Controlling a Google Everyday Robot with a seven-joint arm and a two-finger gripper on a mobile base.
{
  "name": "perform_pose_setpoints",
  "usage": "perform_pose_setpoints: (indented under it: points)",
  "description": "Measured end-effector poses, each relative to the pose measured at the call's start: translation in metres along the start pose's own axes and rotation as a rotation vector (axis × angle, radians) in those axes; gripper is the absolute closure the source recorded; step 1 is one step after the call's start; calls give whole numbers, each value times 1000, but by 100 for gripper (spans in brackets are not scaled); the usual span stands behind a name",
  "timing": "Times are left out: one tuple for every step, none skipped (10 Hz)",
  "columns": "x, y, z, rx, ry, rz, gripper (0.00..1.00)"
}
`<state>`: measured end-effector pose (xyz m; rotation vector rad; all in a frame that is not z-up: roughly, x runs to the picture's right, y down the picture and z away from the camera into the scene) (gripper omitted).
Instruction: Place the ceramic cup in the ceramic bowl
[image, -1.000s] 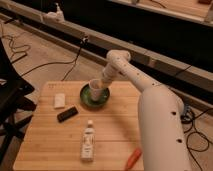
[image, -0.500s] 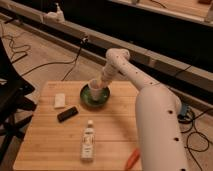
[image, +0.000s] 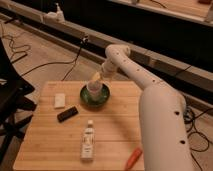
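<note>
Hovering over the far middle of the wooden table (image: 120, 130), the gripper (image: 96, 78) sits just above the ceramic cup (image: 94, 90); it has let go of the cup. The cup now rests low inside the ceramic bowl (image: 95, 98), as it did half a second ago. By that reading the placement is all but done, with only withdrawal left. Outward from the wrist, the white arm (image: 150, 95) sweeps right and nearward. Left of the bowl lie a pale pad (image: 60, 100) and a dark bar (image: 67, 114); nearer stand a white bottle (image: 88, 141) and an orange object (image: 134, 158). The bottle's label carries marks too faint to read; no brand is legible.
</note>
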<state>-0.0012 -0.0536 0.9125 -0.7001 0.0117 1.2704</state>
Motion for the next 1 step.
perform_pose_setpoints:
  points:
    - [-3, -2, -9, 0, -19, 3, 26]
